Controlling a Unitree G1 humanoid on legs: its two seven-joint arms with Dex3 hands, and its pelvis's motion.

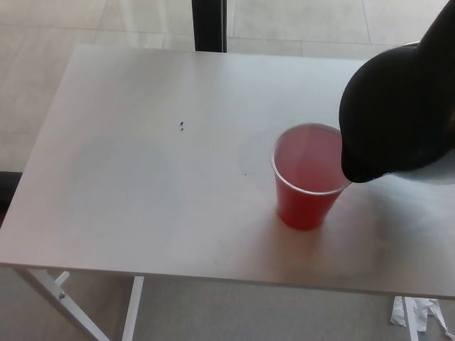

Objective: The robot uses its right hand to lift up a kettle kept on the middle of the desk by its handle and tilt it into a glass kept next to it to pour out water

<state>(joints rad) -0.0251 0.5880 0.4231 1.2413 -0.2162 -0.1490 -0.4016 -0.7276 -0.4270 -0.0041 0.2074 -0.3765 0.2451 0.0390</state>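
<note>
White worktop (142, 177) carries a red cup (308, 177) right of centre. Black kettle (398, 114) hangs tilted over the cup's rim; lift done, no stream visible, pour apparently unfinished. Neither hand shows, so grasp cannot be confirmed.

matt black kettle (398, 106), translucent red plastic cup (307, 177)

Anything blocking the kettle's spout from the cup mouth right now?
Nothing visible does. The black kettle hangs tilted at the red cup's right rim, its lowest edge overlapping the open mouth. No stream is discernible.
</note>
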